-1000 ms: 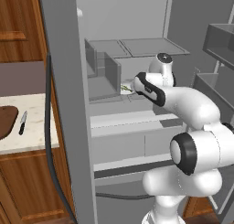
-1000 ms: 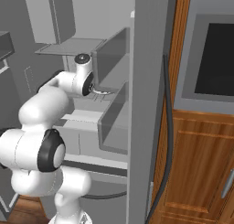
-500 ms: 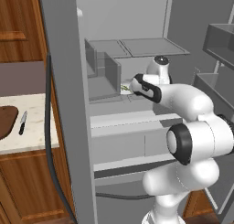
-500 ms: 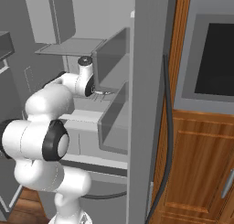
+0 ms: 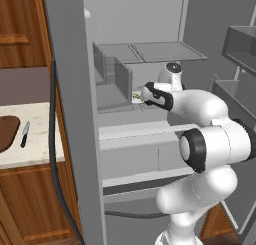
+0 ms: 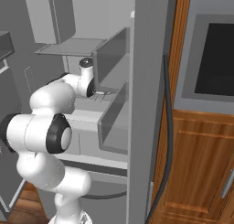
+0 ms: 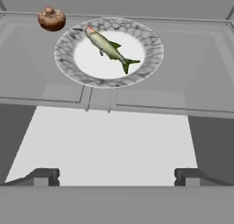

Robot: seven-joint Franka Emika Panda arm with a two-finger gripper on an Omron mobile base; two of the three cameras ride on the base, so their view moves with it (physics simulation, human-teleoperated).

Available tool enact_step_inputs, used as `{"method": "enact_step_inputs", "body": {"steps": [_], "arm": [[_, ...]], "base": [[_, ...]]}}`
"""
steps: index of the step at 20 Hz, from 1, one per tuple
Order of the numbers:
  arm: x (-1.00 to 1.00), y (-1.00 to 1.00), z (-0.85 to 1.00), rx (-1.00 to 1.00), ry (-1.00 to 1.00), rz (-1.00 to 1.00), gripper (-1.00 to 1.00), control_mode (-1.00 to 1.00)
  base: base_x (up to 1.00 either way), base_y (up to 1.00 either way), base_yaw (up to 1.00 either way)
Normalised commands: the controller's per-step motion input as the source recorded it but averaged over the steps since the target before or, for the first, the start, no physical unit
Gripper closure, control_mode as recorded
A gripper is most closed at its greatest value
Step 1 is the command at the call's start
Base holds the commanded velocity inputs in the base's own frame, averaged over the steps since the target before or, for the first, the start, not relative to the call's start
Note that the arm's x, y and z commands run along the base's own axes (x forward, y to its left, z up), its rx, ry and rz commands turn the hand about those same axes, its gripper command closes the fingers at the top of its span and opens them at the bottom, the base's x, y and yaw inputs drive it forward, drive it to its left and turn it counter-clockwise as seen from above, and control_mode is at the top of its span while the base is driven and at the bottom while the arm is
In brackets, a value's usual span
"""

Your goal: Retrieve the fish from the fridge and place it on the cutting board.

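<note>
Pincer point(image 7: 117, 175) is standing wide open and empty, pointing into the fridge point(image 5: 145, 54) toward the fish point(image 7: 108, 46), which is lying diagonally on a white plate point(image 7: 151, 63) on the shelf ahead, well apart from the tips; best move is easing forward and down with the jaws lined up across the slim body, closing mid-body without catching the plate rim. A brown mushroom is sitting just beside the plate, and the cutting board point(image 5: 7, 133) is getting cut off at the table point(image 5: 37, 144) edge next to a knife point(image 5: 24, 134).
</note>
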Motion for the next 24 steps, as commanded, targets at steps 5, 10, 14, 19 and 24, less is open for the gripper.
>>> {"method": "enact_step_inputs", "body": {"steps": [5,10,14,19,24], "arm": [[0.34,0.0,-0.04,0.0,0.0,0.0,-1.0,-1.0],[0.36,0.0,-0.18,0.0,0.0,0.0,-1.0,-1.0],[0.31,0.01,-0.22,0.0,0.0,0.04,-1.0,-1.0],[0.23,0.0,-0.06,0.0,-0.01,0.02,-1.0,-1.0],[0.23,0.0,-0.01,0.0,-0.01,0.0,-1.0,-1.0]], "base": [[0.0,0.0,0.0],[0.0,0.0,0.0],[0.0,0.0,0.0],[0.0,0.0,0.0],[0.0,0.0,0.0]]}}
